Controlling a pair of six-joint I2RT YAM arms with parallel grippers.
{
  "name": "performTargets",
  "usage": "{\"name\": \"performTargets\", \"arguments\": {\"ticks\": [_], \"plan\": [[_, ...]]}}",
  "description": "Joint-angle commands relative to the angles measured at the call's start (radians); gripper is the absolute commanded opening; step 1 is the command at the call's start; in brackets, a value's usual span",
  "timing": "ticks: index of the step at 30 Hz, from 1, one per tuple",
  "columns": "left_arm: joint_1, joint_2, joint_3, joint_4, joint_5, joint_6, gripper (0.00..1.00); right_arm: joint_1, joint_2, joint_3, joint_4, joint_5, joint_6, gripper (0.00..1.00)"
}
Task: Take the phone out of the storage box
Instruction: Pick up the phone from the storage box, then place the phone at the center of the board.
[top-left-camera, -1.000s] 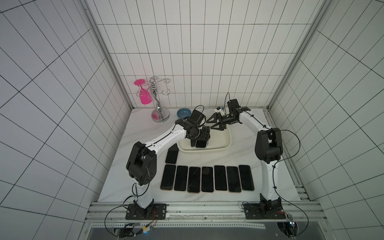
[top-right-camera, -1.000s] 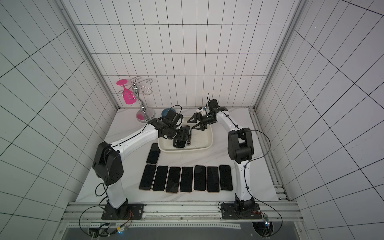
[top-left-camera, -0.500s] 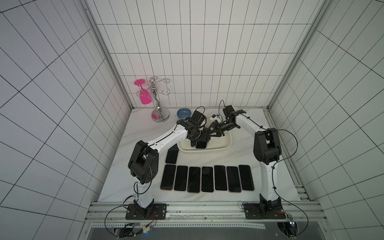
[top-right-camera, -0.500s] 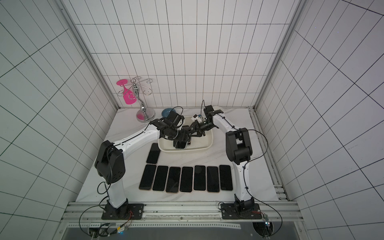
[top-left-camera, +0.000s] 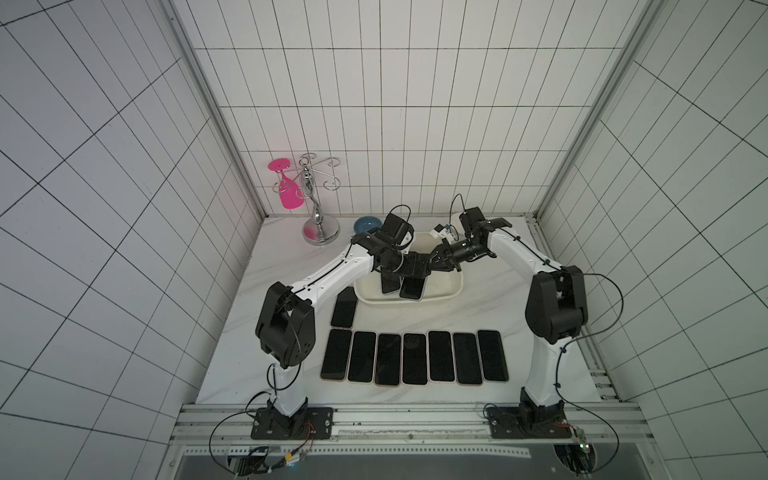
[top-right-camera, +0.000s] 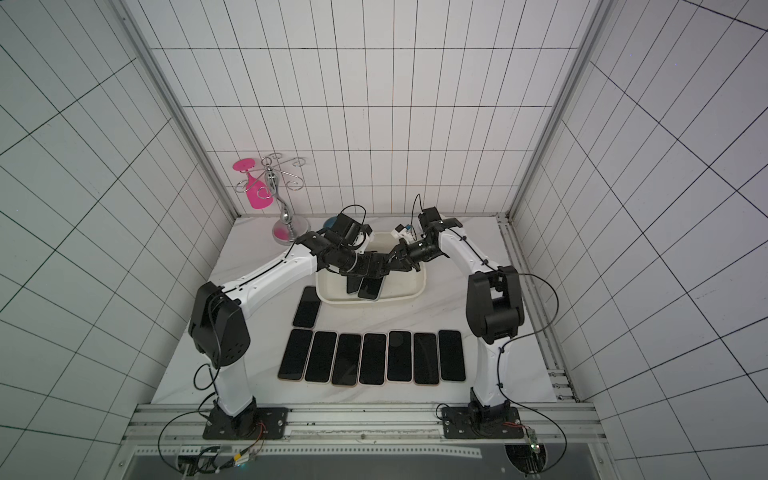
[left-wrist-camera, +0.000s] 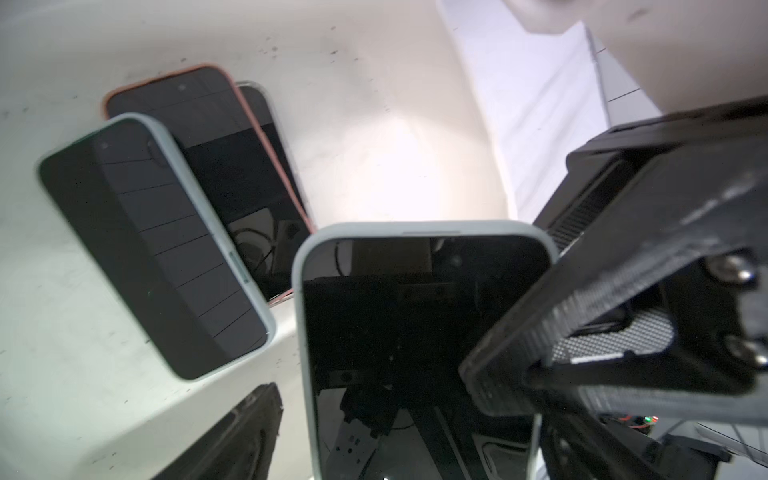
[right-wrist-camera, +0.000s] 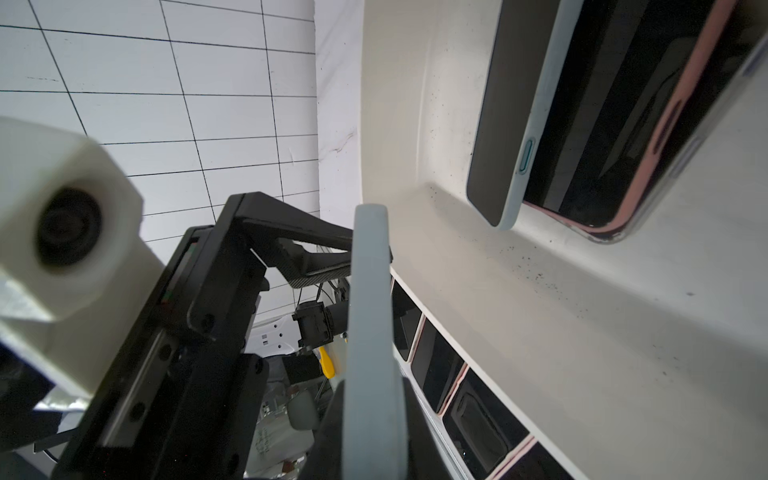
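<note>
The right gripper (top-left-camera: 437, 261) clamps the phone (left-wrist-camera: 415, 332); the left gripper (top-left-camera: 417, 266) gapes wide, empty. Best lift it clear of the storage box (top-left-camera: 442, 289), toward 3 o'clock.

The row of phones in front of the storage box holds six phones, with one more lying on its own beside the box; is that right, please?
Not quite: the row of phones holds seven, not six, as both top views show. One more phone does lie on its own beside the storage box.
</note>
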Motion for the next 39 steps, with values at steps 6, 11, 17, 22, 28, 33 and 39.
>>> {"name": "performTargets", "arguments": {"ticks": [6,11,17,22,28,33,39], "plan": [[0.095,-0.197,-0.019,0.081,-0.027,-0.038,0.98,-0.229,-0.317,-0.153,-0.316,0.47,-0.086,0.0],[0.142,-0.23,-0.067,0.1,-0.022,-0.041,0.98,-0.303,-0.345,-0.165,-0.345,0.563,-0.092,0.0],[0.174,-0.239,-0.112,0.116,-0.001,-0.041,0.98,-0.306,-0.212,-0.114,-0.397,0.73,-0.143,0.0],[0.179,-0.233,-0.132,0.124,-0.005,-0.036,0.98,-0.311,-0.091,-0.068,-0.4,0.779,-0.174,0.0],[0.189,-0.227,-0.139,0.128,-0.011,-0.04,0.98,-0.31,0.008,0.001,-0.361,0.705,-0.167,0.0],[0.196,-0.224,-0.142,0.134,-0.01,-0.041,0.98,-0.311,0.067,0.028,-0.362,0.683,-0.185,0.0],[0.197,-0.211,-0.151,0.135,-0.003,-0.035,0.98,-0.313,0.095,-0.032,-0.358,0.687,-0.206,0.0]]}}
